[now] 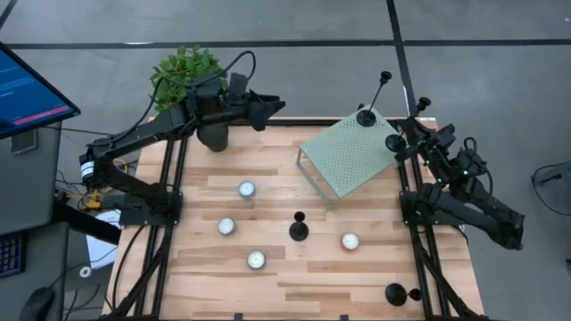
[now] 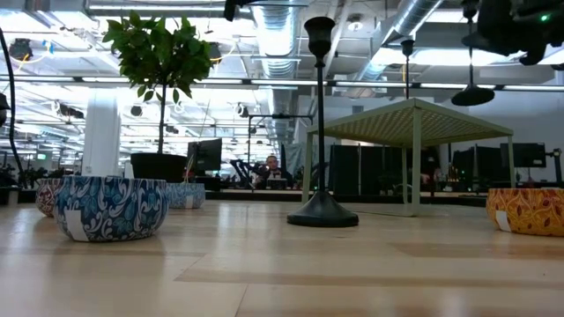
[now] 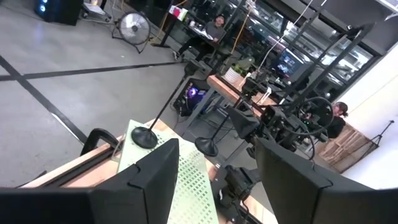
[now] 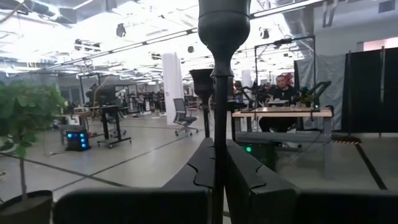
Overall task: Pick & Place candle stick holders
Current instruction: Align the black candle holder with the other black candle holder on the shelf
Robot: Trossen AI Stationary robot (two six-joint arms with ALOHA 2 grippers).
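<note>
Several matte-black candle stick holders show. One stands by its disc base mid-table (image 1: 299,230), tall in the low view (image 2: 322,211). Another stands on the green perforated stand (image 1: 348,152), its base at the far edge (image 1: 366,116). A third is near the front right edge (image 1: 395,292). My right gripper (image 4: 219,162) is shut on a fourth holder (image 1: 393,141) at the stand's right corner. My left gripper (image 3: 217,174) hangs open and holds nothing, high over the table's far left beside the plant pot (image 1: 212,134). My right gripper pinches the holder's thin stem (image 4: 219,124) between its two fingers, coming nearly level from the table's right side, fingers across the stem. The holder stays upright, cup (image 4: 224,25) above the fingers, disc base (image 2: 473,95) below them. I cannot tell whether the base touches the stand.
Several white tealights in patterned cups sit on the wood (image 1: 246,189) (image 1: 227,226) (image 1: 350,241), two looming in the low view (image 2: 110,207) (image 2: 526,211). A leafy plant (image 1: 183,71) rises from the pot at the far left. A monitor (image 1: 27,89) stands beyond the left edge.
</note>
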